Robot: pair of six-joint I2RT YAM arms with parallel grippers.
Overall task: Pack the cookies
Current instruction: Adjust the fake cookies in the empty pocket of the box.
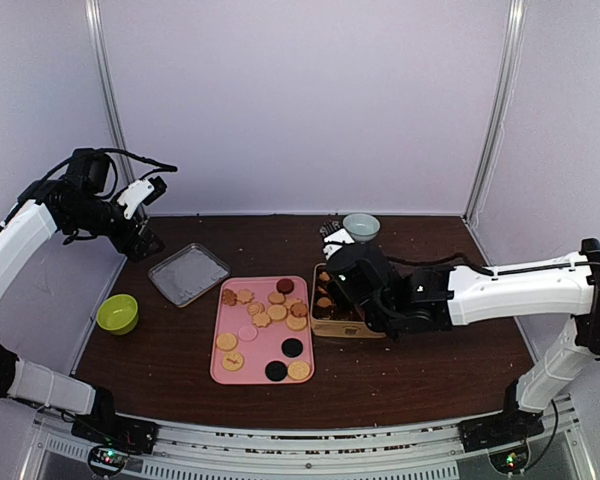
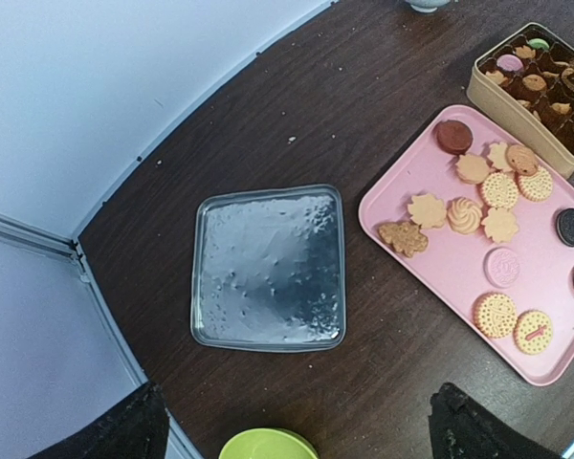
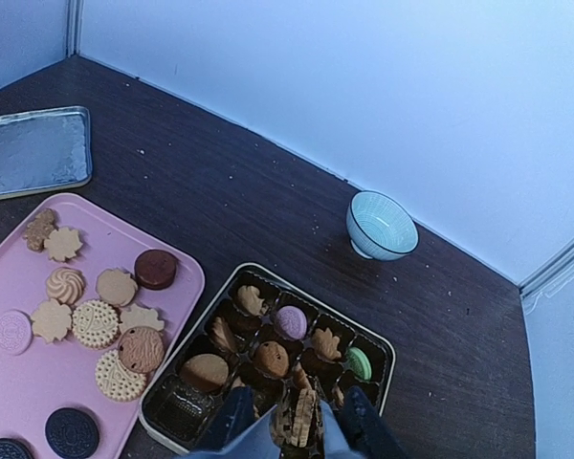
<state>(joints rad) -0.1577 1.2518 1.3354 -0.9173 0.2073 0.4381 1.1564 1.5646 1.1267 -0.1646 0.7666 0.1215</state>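
Placing step: right gripper [image 3: 297, 426] hangs over the gold tin [image 3: 387, 349], jaws narrowed, pinching a lattice cookie [image 3: 301, 413]. Next move, I'd say: lower into a free cell and release gently. Remaining cookies [image 1: 277, 312] sit on the pink tray [image 1: 255, 355]. Left gripper [image 2: 297, 426] is spread wide, empty, above the foil tray [image 2: 268, 268].

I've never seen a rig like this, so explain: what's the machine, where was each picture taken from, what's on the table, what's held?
Two robot arms stand at the near edge of a table. One picture looks down from above; the other two come from wrist cameras. On the table: a pink tray of cookies, a compartmented tin, a silver tray, a green bowl, a pale blue bowl. The right end effector grips a brown cookie over the tin; the left end effector is open and empty.
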